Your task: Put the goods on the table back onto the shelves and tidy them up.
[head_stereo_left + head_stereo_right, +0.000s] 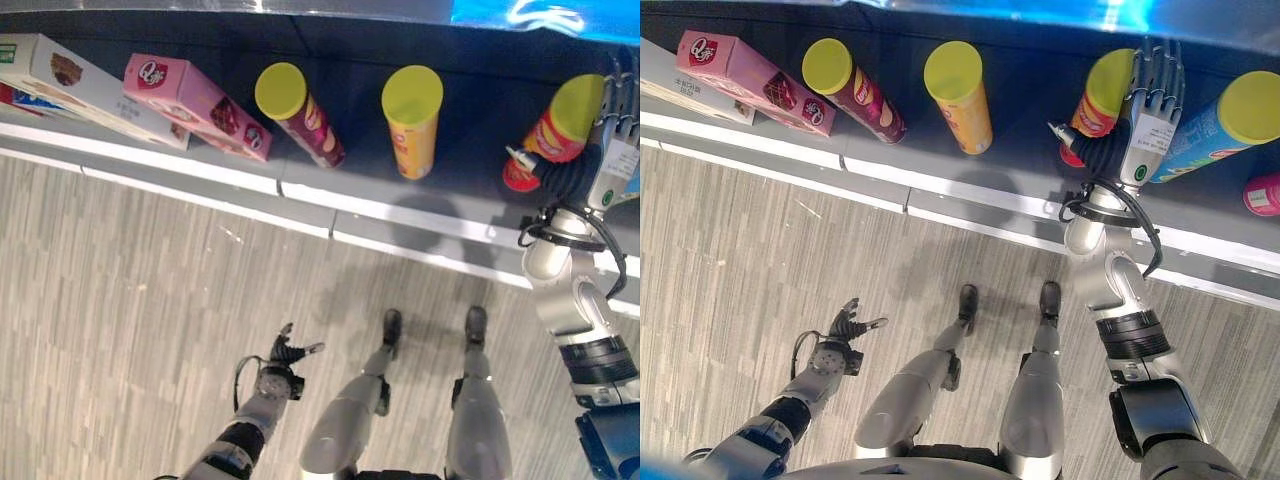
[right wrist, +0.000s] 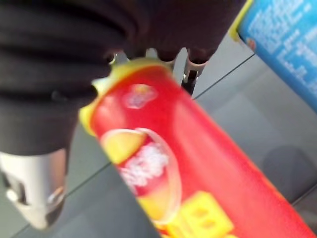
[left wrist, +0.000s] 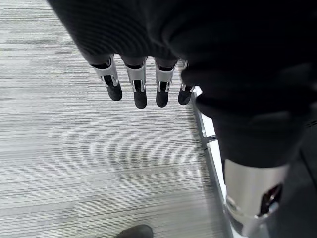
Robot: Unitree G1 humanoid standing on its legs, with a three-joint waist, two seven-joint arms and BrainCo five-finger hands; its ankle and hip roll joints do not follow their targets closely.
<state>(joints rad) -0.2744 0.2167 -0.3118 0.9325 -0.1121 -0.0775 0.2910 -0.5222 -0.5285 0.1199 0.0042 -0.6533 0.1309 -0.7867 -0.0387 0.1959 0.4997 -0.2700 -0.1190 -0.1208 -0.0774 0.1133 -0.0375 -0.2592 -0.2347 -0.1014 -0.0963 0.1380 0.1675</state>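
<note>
Shelf restocking, viewed from the head. From left to right along the shelf (image 1: 300,195): a white box (image 1: 70,80), a pink box (image 1: 195,105), a maroon can (image 1: 300,115) and a yellow can (image 1: 413,120), both with yellow lids, then the red can (image 1: 1095,105) at the right hand (image 1: 1148,110). A blue can (image 1: 1220,130) and a pink item (image 1: 1262,193) show further right in the right eye view.

The left hand (image 1: 288,355) hangs low over the floor (image 1: 150,280), fingers spread and empty.

The right hand's straight fingers lie against the red can; whether the thumb clasps it cannot be told.

Step in hand, as judged: placing the red can. The next move calls for standing it steady before release.

The right wrist view shows the can's label close up.
</note>
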